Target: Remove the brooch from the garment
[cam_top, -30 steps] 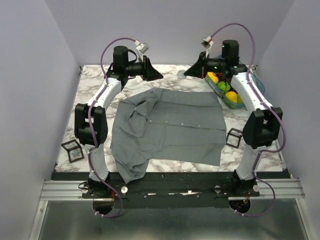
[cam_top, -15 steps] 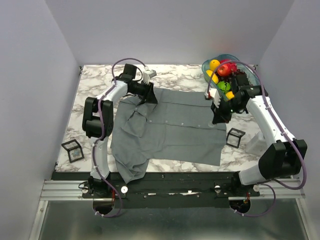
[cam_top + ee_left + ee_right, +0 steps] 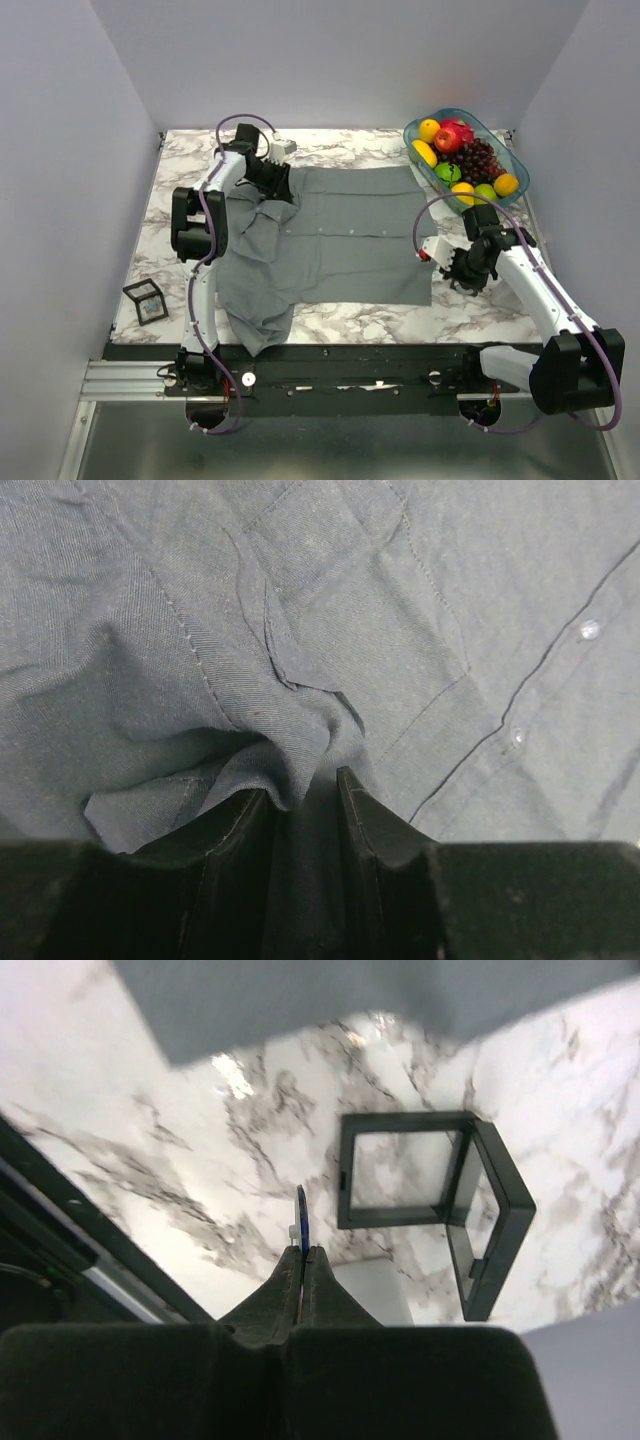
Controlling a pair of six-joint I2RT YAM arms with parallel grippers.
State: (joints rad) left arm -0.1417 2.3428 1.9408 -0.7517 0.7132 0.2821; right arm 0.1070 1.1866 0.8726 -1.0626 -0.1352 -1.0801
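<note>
The grey garment (image 3: pixel 350 230) lies spread on the marble table, collar to the left. My left gripper (image 3: pixel 274 184) presses on it near the collar. In the left wrist view the left gripper (image 3: pixel 300 792) is part open over a bunched fold of the garment (image 3: pixel 330 650). My right gripper (image 3: pixel 463 272) hovers off the shirt's right edge. In the right wrist view the right gripper (image 3: pixel 303 1252) is shut on the brooch (image 3: pixel 302 1218), a thin blue disc seen edge-on, clear of the cloth. I cannot make out the brooch in the top view.
A black hinged double picture frame stands on the marble just beyond my right fingertips. Another hinged double frame sits near the front left. A glass bowl (image 3: pixel 482 118) of fruit stands at the back right. The table's dark front edge (image 3: pixel 60 1210) is close by.
The right arm swung from the back by the fruit bowl, across the shirt's right side, to the near right over the double frame. The left gripper came down onto the shirt near the collar.
</note>
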